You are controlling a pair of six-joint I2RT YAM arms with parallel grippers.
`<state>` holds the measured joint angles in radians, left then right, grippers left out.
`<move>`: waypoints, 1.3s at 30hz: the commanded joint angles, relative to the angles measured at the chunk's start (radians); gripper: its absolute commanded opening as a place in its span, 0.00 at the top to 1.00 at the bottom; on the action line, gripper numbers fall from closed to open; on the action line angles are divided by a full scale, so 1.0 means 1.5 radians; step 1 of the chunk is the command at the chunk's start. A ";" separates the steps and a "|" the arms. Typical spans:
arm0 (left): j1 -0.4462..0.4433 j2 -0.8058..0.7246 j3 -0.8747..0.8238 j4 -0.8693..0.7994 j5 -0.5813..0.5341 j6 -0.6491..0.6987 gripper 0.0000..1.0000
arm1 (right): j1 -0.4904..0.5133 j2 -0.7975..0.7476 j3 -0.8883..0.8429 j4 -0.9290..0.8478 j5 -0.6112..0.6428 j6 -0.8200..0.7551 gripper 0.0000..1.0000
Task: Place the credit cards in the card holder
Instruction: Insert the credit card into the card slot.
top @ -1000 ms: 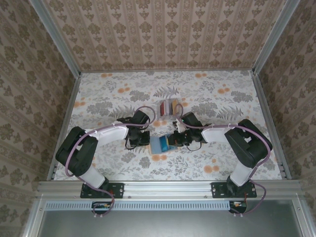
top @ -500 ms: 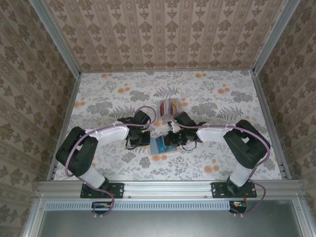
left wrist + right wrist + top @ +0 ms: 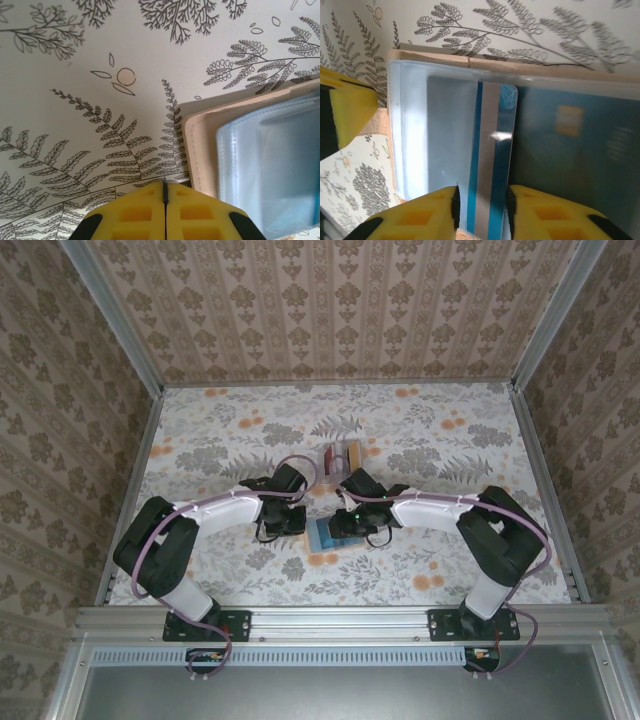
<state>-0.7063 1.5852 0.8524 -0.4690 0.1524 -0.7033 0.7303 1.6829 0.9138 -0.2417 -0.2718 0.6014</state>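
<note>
right gripper opens around a blue credit card, tip over the open card holder lying between the arms. left gripper clenched empty at the holder's edge. judgement: keep card flat, square to the clear pocket, slide slowly, left bracing.

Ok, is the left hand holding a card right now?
No, the left hand is shut, its yellow fingers pressed together with nothing between them, beside a corner of the card holder.
</note>
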 commanded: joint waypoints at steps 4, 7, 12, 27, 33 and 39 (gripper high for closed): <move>-0.004 0.007 0.009 0.000 0.001 0.008 0.94 | 0.000 -0.068 0.020 -0.103 0.097 -0.032 0.64; -0.004 0.006 0.008 0.001 0.001 0.006 0.94 | 0.000 -0.062 0.019 -0.093 0.093 -0.030 0.69; -0.004 0.004 0.006 0.004 0.001 0.007 0.94 | 0.000 -0.027 0.016 -0.058 0.084 -0.022 0.83; -0.006 0.011 0.004 0.015 0.006 0.004 0.95 | 0.054 0.093 0.121 -0.108 0.125 -0.039 0.87; -0.007 0.014 0.009 0.016 0.008 0.006 0.96 | 0.079 0.135 0.168 -0.136 0.136 -0.047 0.87; -0.006 0.007 0.009 0.006 0.003 0.007 0.95 | 0.082 0.126 0.172 -0.142 0.139 -0.049 0.87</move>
<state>-0.7071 1.5906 0.8524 -0.4549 0.1524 -0.7036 0.8360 1.8645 1.1503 -0.4103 -0.0895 0.5499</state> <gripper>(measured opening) 0.063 0.131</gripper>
